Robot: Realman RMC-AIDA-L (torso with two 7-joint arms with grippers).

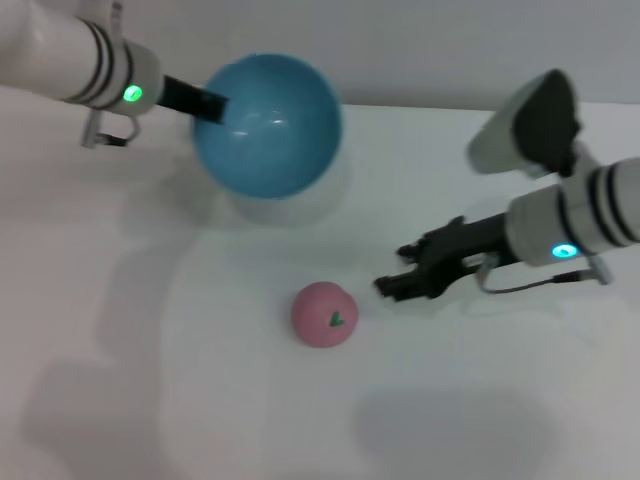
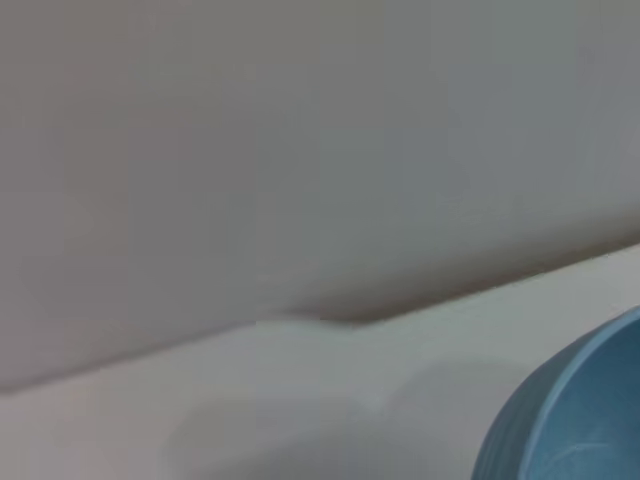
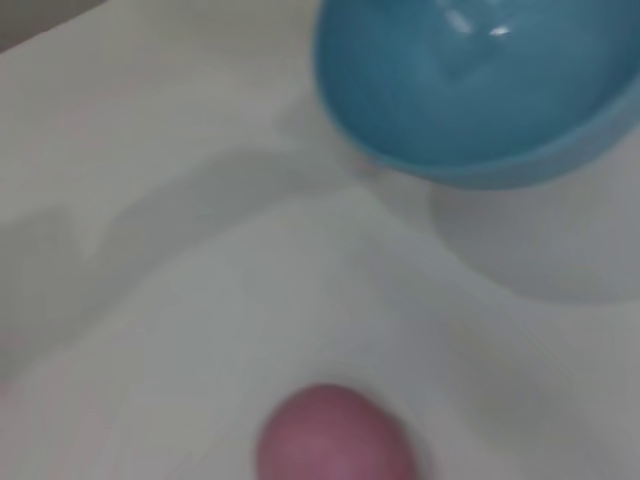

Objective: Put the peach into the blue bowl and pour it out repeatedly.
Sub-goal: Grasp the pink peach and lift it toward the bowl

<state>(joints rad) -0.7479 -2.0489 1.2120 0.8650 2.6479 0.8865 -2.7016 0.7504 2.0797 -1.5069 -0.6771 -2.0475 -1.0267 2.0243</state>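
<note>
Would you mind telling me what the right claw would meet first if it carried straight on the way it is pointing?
Most likely the peach: the right claw points toward it, with only bare table between. Its height above the table is unclear.

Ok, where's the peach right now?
In the head view the peach lies on the white table, near the middle, outside the blue bowl, just off the right gripper.

Robot test bench: bare white table [image 1: 200, 400], plain grey wall [image 2: 300, 130] behind.
</note>
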